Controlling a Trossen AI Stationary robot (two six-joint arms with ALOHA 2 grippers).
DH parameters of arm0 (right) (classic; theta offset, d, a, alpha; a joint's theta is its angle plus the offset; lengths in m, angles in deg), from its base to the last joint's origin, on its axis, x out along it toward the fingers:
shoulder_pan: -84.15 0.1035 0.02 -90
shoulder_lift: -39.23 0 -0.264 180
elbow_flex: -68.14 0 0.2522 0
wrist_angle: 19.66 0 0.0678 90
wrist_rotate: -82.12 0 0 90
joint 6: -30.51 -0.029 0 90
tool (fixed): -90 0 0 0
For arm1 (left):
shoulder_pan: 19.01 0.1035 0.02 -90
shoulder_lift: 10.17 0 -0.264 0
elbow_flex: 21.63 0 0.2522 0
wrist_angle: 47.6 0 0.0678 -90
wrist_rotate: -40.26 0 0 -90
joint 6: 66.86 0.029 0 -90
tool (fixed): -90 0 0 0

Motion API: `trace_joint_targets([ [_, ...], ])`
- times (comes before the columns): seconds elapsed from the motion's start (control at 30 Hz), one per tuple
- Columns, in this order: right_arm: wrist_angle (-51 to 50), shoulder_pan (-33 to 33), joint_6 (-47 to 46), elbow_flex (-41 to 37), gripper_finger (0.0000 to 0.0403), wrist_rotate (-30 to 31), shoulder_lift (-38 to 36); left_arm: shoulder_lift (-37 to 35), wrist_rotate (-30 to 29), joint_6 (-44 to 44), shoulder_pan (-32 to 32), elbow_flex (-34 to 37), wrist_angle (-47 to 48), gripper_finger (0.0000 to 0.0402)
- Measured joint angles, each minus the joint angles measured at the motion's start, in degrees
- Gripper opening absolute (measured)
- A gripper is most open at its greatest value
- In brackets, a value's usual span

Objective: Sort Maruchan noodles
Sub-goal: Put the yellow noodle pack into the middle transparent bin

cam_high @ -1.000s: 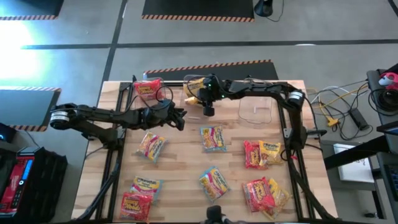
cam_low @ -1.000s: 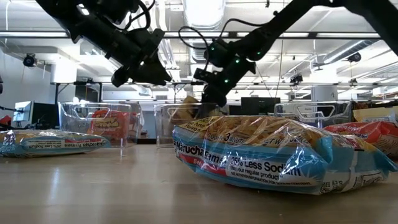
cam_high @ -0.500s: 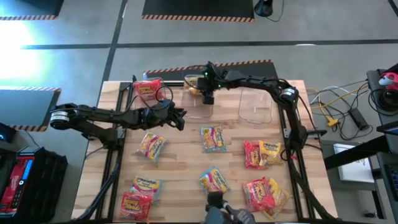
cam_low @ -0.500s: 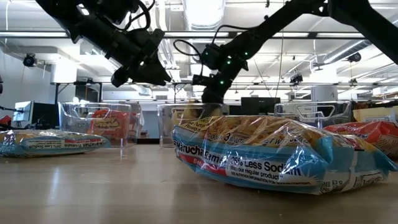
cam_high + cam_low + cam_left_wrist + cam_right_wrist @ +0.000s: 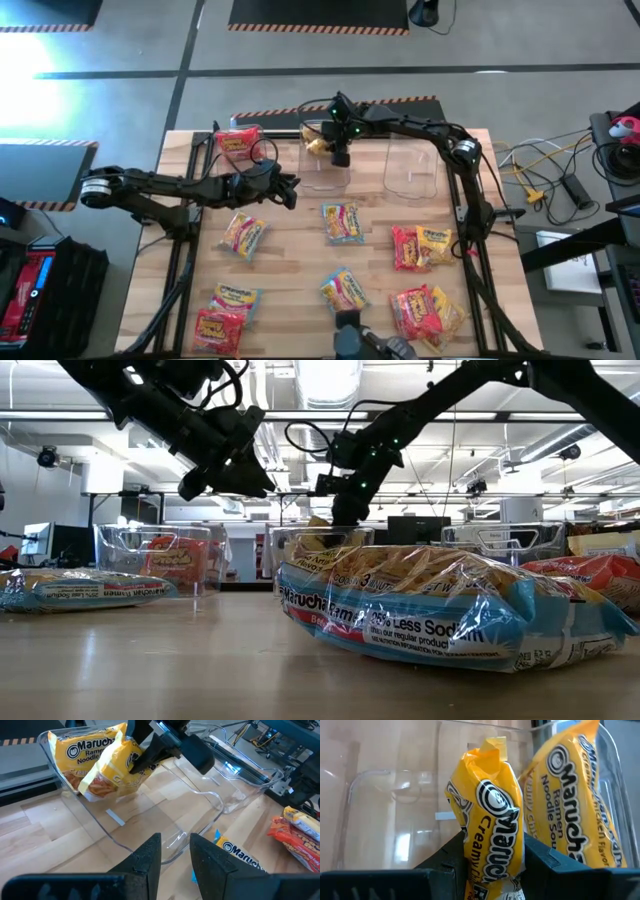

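Observation:
My right gripper (image 5: 338,155) is over the middle clear bin (image 5: 326,178) at the far edge, shut on a yellow Maruchan packet (image 5: 112,772). A second yellow packet (image 5: 80,750) leans against that bin's far wall. A red packet (image 5: 237,143) lies in the left bin. My left gripper (image 5: 292,190) hovers part open over the table, near side of the middle bin, holding nothing. Several more packets lie flat on the table, among them a multicoloured one (image 5: 342,222) and a red one (image 5: 408,247). My right gripper pinches the yellow packet's middle (image 5: 492,827) between its two fingers, and the wrapper buckles into a fold there. The fingers slant down from the table's right side. The packet hangs inside the bin's rim beside the leaning packet; whether its lower end (image 5: 90,794) touches the bin, I cannot tell.
A third clear bin (image 5: 412,172) stands to the right of the middle one. Packets lie spread over the table's near half, with a big blue-edged one (image 5: 440,610) close to the low camera. Bare wood (image 5: 300,215) lies between the bins and the packets.
My right gripper has carried the yellow packet toward the table's far edge and a little up, tipping as it went, and now stands over the middle bin. It slowed in the last half second. The middle bin has shifted slightly toward the table's right.

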Motion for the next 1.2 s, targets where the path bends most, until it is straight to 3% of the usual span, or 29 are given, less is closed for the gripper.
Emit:
trace_joint_targets([
  [0.3, -0.21, -0.19, 2.60, 0.00, 0.0121, -3.13, -0.01, 0.00, 0.02, -1.36, 0.00, 0.00, -0.02, 0.0086],
  [1.2, 0.87, -0.07, 1.47, -0.31, 0.0121, -4.48, 2.94, 0.00, 0.20, -4.35, -0.07, -0.07, -0.14, 0.0086],
])
